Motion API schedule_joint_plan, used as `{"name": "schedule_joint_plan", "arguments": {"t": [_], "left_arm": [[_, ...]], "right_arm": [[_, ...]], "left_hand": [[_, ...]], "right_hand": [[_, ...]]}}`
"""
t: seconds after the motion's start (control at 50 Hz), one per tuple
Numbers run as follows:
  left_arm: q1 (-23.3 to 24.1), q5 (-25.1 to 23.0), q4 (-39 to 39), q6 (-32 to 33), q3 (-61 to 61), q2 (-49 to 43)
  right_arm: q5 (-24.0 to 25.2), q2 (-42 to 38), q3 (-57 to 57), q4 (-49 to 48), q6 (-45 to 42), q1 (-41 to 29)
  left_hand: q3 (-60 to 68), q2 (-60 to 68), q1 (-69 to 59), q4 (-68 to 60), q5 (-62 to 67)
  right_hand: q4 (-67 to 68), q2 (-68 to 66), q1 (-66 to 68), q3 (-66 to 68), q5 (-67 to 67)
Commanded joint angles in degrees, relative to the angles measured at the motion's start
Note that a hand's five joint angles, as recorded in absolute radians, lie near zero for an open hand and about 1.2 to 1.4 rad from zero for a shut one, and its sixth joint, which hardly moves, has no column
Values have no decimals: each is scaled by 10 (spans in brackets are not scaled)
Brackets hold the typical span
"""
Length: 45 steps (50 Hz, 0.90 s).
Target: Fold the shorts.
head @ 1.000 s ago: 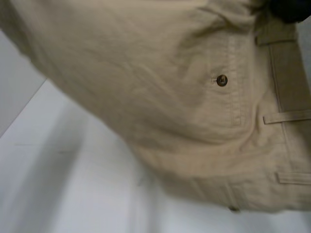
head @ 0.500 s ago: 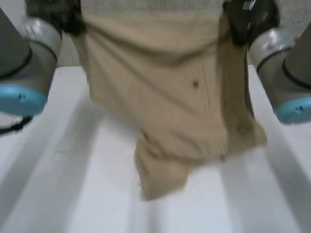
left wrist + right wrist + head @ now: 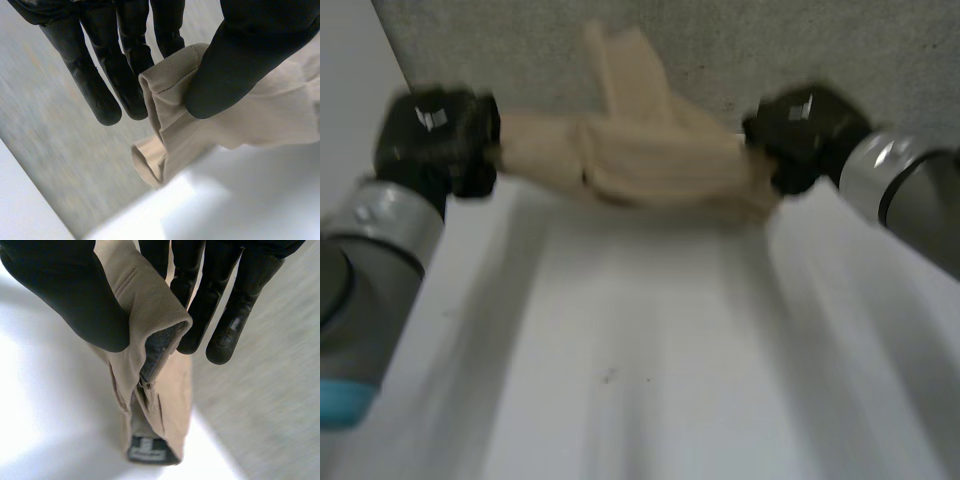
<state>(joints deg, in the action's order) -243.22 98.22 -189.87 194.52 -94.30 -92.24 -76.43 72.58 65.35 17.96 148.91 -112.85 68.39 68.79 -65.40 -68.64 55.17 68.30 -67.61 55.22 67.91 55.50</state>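
1. Shorts: beige cotton shorts [image 3: 650,165] are strung in a bunched band between both hands, above the far edge of the white table [image 3: 640,350]. One loose flap stands up beyond that edge, against grey speckled wall [image 3: 840,40]
2. Left hand [image 3: 435,140] is over the table's far left corner. It holds a hemmed edge of the cloth, thumb pressed against straight fingers. In the left wrist view the cloth is doubled over at the pinch, and a rolled end droops toward the table
3. Right hand [image 3: 805,135] is over the table's far right corner. Its thumb clamps a thick folded edge, probably the waistband, against the fingers. Dark lining shows inside the fold, and a black sewn label [image 3: 147,450] shows farther along the cloth, well above the table
4. Change: a second ago the cloth was close under the head camera, button and belt loops facing it. Half a second ago it hung full length between raised arms over the table. Now both hands have swung out to the table's far edge and the cloth trails beyond it, streaked with motion
5. Reading: this looks like a fling to shake the shorts open before laying them flat, and no fold has started. The next move likely calls for drawing back and lowering so the cloth lands smooth on the table
6. Risk: the bunched middle may land creased, or the cloth may slide off the table's far edge
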Motion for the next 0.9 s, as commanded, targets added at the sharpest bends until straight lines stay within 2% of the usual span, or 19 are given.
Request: {"name": "schedule_joint_plan", "arguments": {"t": [0.02, 0.12, 0.22, 0.28, 0.34, 0.38, 0.52, 0.64, 0.76, 0.9], "left_arm": [[-5, 0, -1, 0, -61, -82], [-8, 2, -1, 0, -54, -141], [-25, 1, -1, 1, -42, -164], [-27, 0, -1, 2, -34, -166], [-27, 0, -1, 2, -19, -175], [-27, 0, -1, 2, -12, -184], [-27, -1, -1, 2, 0, -198], [-26, -1, -1, 2, 18, -218], [-26, -1, 0, 2, 34, -233], [-27, -1, 0, 1, 43, -240]], "right_arm": [[10, -100, 21, 88, -35, 12], [8, -154, 16, 85, -31, 13], [8, -177, 16, 70, 19, 15], [5, -177, 19, 49, 59, 21], [1, -167, 32, 1, 108, 37], [-2, -148, 49, -27, 132, 45], [1, -62, 125, -60, 141, 54], [8, 28, 236, -117, 138, 51], [8, 144, 373, -201, 84, 41], [6, 173, 466, -234, 47, 32]], "left_hand": [[116, 112, -146, -114, 148], [116, 112, -146, -114, 148], [116, 112, -146, -114, 148], [116, 112, -146, -114, 148], [116, 112, -146, -114, 148], [116, 112, -146, -114, 148], [116, 112, -146, -114, 148], [116, 112, -146, -114, 148], [116, 112, -146, -114, 148], [116, 112, -146, -114, 148]], "right_hand": [[117, -124, 248, 121, 145], [117, -124, 248, 121, 145], [99, -106, 230, 103, 127], [-54, 47, 77, -50, -26], [-314, 307, -183, -310, -286], [-378, 372, -248, -375, -350], [-392, 385, -261, -388, -364], [-352, 345, -221, -348, -324], [-313, 306, -182, -309, -285], [-293, 286, -162, -289, -265]]}}
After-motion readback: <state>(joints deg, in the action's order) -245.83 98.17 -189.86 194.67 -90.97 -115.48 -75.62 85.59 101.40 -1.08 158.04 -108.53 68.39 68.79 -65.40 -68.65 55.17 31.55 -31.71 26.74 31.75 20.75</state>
